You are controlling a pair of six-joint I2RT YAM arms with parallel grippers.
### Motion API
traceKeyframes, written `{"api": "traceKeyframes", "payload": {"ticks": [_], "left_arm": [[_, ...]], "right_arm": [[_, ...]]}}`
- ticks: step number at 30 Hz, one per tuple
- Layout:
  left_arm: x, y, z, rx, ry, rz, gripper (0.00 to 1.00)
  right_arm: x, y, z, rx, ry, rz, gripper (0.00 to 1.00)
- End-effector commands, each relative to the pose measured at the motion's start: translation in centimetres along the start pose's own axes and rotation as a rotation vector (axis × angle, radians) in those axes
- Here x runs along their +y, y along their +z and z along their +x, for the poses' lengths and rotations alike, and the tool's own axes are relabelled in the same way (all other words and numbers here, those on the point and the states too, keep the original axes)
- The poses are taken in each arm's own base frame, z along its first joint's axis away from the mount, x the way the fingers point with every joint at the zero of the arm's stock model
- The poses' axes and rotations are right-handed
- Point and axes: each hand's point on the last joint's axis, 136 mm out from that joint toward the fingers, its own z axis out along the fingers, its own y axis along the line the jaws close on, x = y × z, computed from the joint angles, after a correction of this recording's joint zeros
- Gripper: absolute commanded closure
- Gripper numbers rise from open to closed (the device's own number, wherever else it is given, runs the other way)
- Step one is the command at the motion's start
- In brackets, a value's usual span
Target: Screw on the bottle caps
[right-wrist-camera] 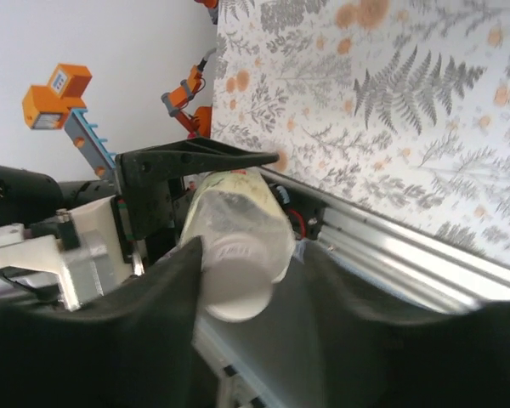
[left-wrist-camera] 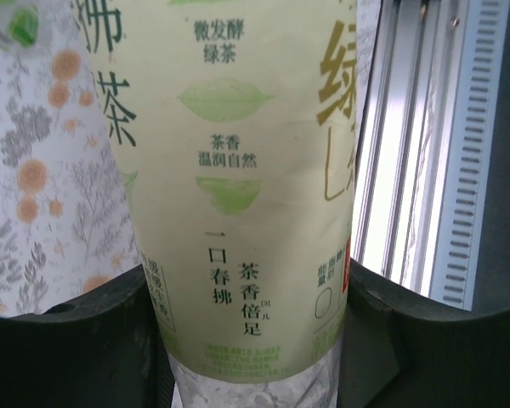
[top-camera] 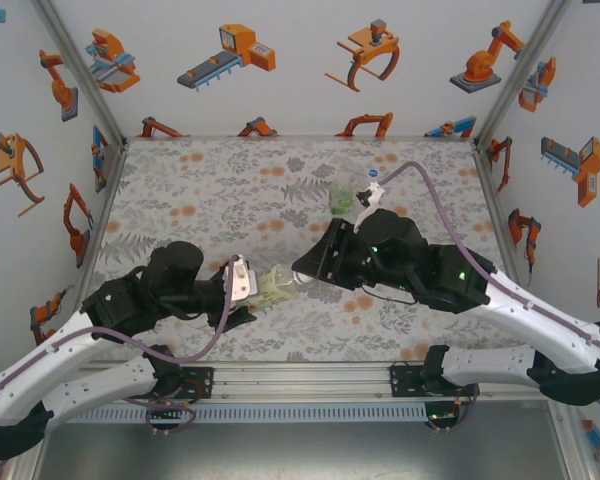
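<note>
My left gripper (left-wrist-camera: 255,340) is shut on a clear bottle (left-wrist-camera: 238,170) with a pale green label, one finger on each side of its body. In the top view this bottle (top-camera: 275,287) lies tilted over the near table, its neck toward my right gripper (top-camera: 300,272). The white cap (right-wrist-camera: 238,293) sits on the bottle's neck between the fingers of my right gripper (right-wrist-camera: 251,289). The left finger touches the cap and the right finger stands a little off it, so the jaws are open. A green bottle (top-camera: 340,199) and a clear bottle with a blue-topped cap (top-camera: 372,176) stand further back.
The aluminium rail (top-camera: 300,385) carrying the arm bases runs along the near edge, just below the held bottle. Side and back walls (top-camera: 300,60) enclose the floral tabletop (top-camera: 210,190). A purple cable (top-camera: 435,200) loops from the right arm past the standing bottles.
</note>
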Motion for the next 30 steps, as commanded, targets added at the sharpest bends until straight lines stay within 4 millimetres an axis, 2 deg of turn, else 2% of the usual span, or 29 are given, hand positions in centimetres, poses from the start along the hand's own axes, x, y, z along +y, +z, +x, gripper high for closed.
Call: {"api": "traceKeyframes", "payload": {"ticks": [1, 3, 6, 7, 8, 10, 14, 17, 20, 23, 25, 27, 30], "left_arm": [[-0.4, -1.6, -4.5, -0.179, 0.073, 0.023, 1.00], [-0.8, -1.7, -4.7, -0.185, 0.072, 0.041, 1.00], [-1.1, -1.6, -4.6, -0.189, 0.070, 0.060, 1.00], [-1.2, -1.6, -4.7, -0.191, 0.071, 0.067, 1.00], [-1.3, -1.6, -4.8, -0.194, 0.071, 0.073, 1.00], [-1.4, -1.7, -5.0, -0.199, 0.074, 0.082, 1.00], [-1.5, -1.4, -5.0, -0.199, 0.074, 0.098, 1.00], [-1.9, -1.4, -5.1, -0.196, 0.073, 0.124, 1.00], [-2.5, -1.5, -4.9, -0.191, 0.075, 0.157, 1.00], [-3.3, -1.7, -4.8, -0.183, 0.085, 0.204, 1.00], [-3.8, -1.9, -4.6, -0.173, 0.088, 0.230, 1.00], [-4.1, -1.9, -4.2, -0.155, 0.080, 0.251, 1.00], [-4.6, -1.7, -3.9, -0.139, 0.067, 0.282, 1.00]], "right_arm": [[2.5, -2.2, -2.1, -0.092, -0.230, -0.075, 0.36], [4.1, -3.3, -2.7, -0.124, -0.327, -0.142, 0.27], [7.1, -5.3, -2.9, -0.184, -0.507, -0.305, 0.20], [7.5, -6.0, -3.3, -0.219, -0.516, -0.333, 0.16], [7.7, -6.7, -3.6, -0.249, -0.524, -0.356, 0.07], [8.1, -7.9, -3.7, -0.293, -0.583, -0.410, 0.03], [8.8, -10.0, -2.2, -0.306, -0.835, -0.488, 0.05], [8.3, -10.5, -0.7, -0.251, -1.017, -0.490, 0.07], [7.4, -10.4, 1.8, -0.128, -1.211, -0.514, 0.12], [6.7, -10.5, 4.4, 0.000, -1.378, -0.581, 0.19], [6.3, -10.4, 5.6, 0.056, -1.487, -0.623, 0.29], [6.4, -9.7, 5.5, 0.063, -1.510, -0.606, 0.35], [7.0, -8.9, 5.7, 0.080, -1.537, -0.628, 0.37]]}}
